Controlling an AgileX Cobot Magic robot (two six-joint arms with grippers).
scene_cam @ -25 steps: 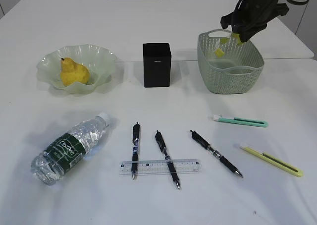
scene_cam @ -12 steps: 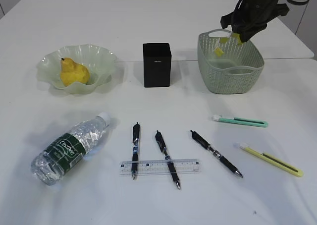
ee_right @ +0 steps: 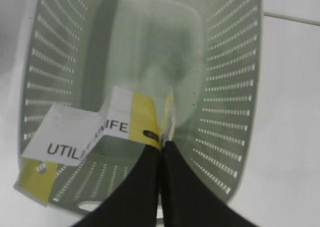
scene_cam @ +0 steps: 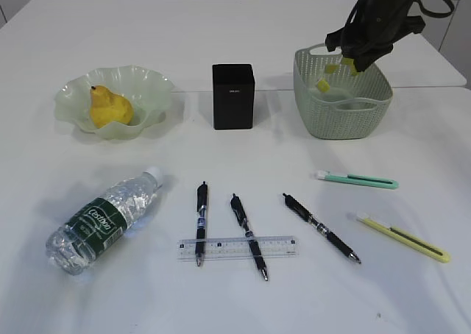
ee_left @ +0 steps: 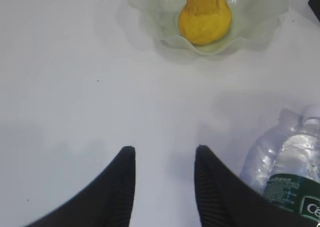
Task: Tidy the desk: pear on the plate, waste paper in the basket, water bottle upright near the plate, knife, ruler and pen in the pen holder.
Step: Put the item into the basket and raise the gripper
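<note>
- You have the plate at upper left, with the pear in it.
- The pen holder stands at upper centre; the basket is to its right.
- At lower left the water bottle lies on its side.
- At lower centre, two pens lie across the ruler.

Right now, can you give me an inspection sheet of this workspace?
Surface: white desk, no spills seen.
Job's things: pear on plate; water bottle lying down; three pens, ruler and two knives on the desk; pen holder upright.
Clutter: nothing seen.
Grippers: right gripper shut on waste paper over basket; left gripper open, holding nothing.
Cables: some by the right arm.
Surroundings: white cabinets behind.
</note>
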